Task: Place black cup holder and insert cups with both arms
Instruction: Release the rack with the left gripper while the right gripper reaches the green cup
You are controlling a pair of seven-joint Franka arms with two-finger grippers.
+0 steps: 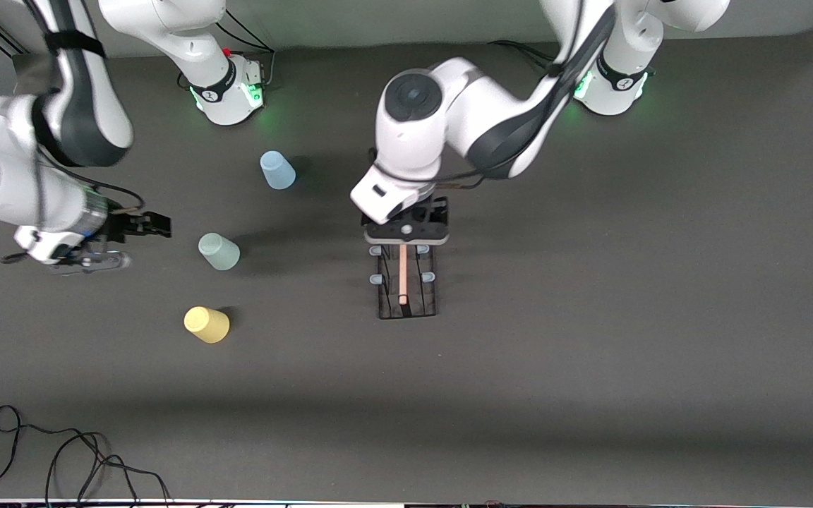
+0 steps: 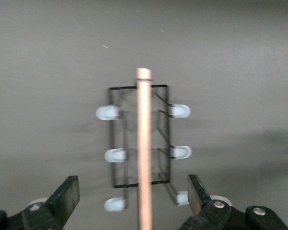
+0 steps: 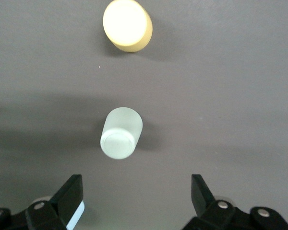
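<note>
The thin black wire cup holder [image 1: 406, 282] is set mid-bench, its wooden rod running toward the front camera, under the wide-open left tool [image 2: 134, 201]. The pale mint plastic cup [image 3: 121, 133] is well below the wide-open right tool [image 3: 137, 201].

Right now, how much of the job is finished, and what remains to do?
Done: the black cup holder stands on the table. In hand: nothing; the left gripper is open over its wooden handle, and the right gripper is open over the table beside the mint cup. Left: the blue cup, mint cup and yellow cup all sit on the table, none on a peg.
</note>
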